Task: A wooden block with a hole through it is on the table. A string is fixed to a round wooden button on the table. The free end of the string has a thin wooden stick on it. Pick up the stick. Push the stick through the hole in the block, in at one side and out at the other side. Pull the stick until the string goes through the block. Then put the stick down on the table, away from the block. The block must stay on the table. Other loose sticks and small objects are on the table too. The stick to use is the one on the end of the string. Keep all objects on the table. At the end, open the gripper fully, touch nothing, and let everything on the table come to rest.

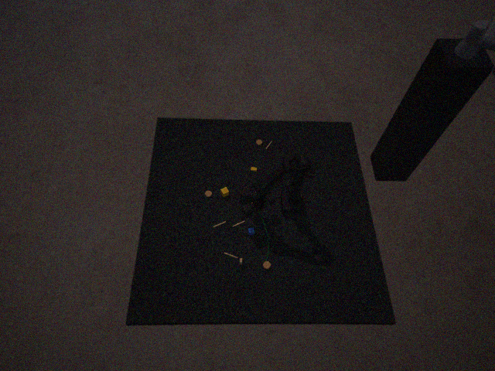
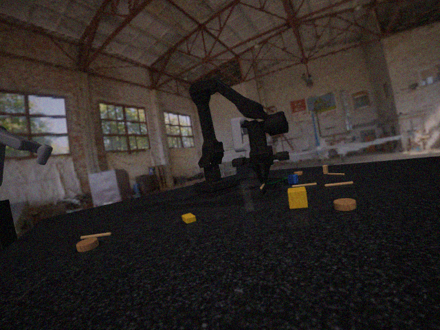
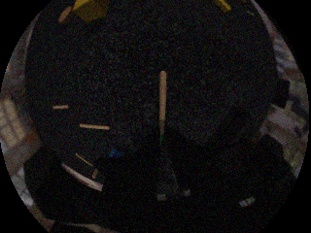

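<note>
My gripper (image 2: 262, 186) (image 3: 161, 127) is shut on the string's stick (image 2: 262, 185) (image 3: 162, 97), near the string end; the rest sticks out past the fingertips, low over the table. In the top view the arm hides most of it. The green string (image 1: 268, 235) (image 2: 277, 182) runs from there to its round wooden button (image 1: 266, 264) (image 2: 298, 172). A yellow cube-shaped block (image 1: 224, 192) (image 2: 297, 197) (image 3: 90, 10) and a smaller blue block (image 1: 250, 231) (image 2: 292, 179) (image 3: 116, 153) stand on the table, apart from the stick. I cannot make out a hole in either.
Loose sticks (image 1: 219, 223) (image 1: 238, 223) (image 1: 230, 254) (image 1: 268, 144) lie about. A tan upright piece (image 1: 240, 260) (image 2: 325, 169) stands near one. Two other buttons (image 1: 208, 193) (image 1: 258, 141) and a small flat yellow piece (image 1: 253, 168) (image 2: 188, 218) also lie on the dark table (image 1: 179, 287).
</note>
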Controlling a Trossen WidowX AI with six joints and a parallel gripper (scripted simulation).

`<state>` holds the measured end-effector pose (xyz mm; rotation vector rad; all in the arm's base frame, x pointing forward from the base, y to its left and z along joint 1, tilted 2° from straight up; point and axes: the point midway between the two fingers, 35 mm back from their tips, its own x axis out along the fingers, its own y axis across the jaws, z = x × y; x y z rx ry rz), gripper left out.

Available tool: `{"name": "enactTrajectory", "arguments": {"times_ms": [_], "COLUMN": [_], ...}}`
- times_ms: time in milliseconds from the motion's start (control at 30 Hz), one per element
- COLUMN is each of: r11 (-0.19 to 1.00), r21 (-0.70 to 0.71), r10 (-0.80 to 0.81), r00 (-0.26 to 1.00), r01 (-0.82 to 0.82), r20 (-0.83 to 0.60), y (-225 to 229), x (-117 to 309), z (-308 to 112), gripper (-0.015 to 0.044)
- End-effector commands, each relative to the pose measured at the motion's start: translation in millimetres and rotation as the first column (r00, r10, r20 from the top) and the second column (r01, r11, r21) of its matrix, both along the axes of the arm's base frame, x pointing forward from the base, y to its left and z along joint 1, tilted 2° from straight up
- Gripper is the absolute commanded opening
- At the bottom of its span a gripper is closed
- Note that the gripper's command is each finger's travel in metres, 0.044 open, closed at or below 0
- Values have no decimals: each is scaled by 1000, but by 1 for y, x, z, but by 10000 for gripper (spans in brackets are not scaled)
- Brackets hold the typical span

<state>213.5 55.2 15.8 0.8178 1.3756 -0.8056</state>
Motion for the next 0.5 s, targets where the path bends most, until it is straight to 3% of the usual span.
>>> {"name": "enactTrajectory", "arguments": {"times_ms": [0, 467], "r11": [1000, 1000], "r21": [5, 5], "r10": [-2, -2], "r00": [1000, 1000], "r01": [2, 2], "r20": [17, 16], "y": [1, 1], "x": [3, 2], "z": [9, 27], "gripper": [0, 0]}}
